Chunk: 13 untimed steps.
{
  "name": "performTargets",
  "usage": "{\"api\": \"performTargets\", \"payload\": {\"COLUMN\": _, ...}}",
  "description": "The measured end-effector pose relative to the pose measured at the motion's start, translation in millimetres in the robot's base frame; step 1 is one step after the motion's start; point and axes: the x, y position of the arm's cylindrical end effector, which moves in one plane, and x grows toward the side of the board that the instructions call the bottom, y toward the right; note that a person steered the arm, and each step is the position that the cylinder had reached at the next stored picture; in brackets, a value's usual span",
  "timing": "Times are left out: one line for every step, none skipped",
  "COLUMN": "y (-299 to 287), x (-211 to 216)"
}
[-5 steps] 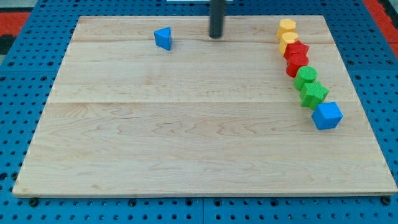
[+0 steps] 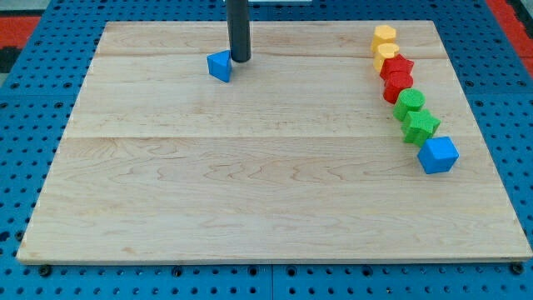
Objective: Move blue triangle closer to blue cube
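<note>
The blue triangle (image 2: 220,65) lies near the view's top, left of the middle of the wooden board (image 2: 250,167). My tip (image 2: 240,60) stands right against its right side, touching or nearly so. The blue cube (image 2: 438,155) sits far off at the view's right, at the lower end of a row of blocks.
A curved row of blocks runs down the view's right: two yellow blocks (image 2: 384,36) (image 2: 387,55), two red blocks (image 2: 399,67) (image 2: 397,85), a green block (image 2: 409,103) and a green star-like block (image 2: 420,126), ending at the blue cube. Blue pegboard surrounds the board.
My tip has moved left from the top middle to the blue triangle's right side. The triangle has shifted down a little.
</note>
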Motion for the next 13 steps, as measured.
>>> {"api": "performTargets", "payload": {"y": -53.5, "x": -5.3}}
{"api": "performTargets", "payload": {"y": -41.3, "x": 60.9}}
{"api": "performTargets", "payload": {"y": -9.0, "x": 114.7}}
{"api": "performTargets", "payload": {"y": -19.2, "x": 75.1}}
{"api": "performTargets", "payload": {"y": -31.6, "x": 30.3}}
{"api": "performTargets", "payload": {"y": -17.6, "x": 6.4}}
{"api": "performTargets", "payload": {"y": 11.4, "x": 53.3}}
{"api": "performTargets", "payload": {"y": 44.0, "x": 92.1}}
{"api": "performTargets", "payload": {"y": 67.0, "x": 136.6}}
{"api": "performTargets", "payload": {"y": 99.4, "x": 154.5}}
{"api": "performTargets", "payload": {"y": 117.1, "x": 143.7}}
{"api": "performTargets", "payload": {"y": 135.8, "x": 142.9}}
{"api": "performTargets", "payload": {"y": 152.9, "x": 129.5}}
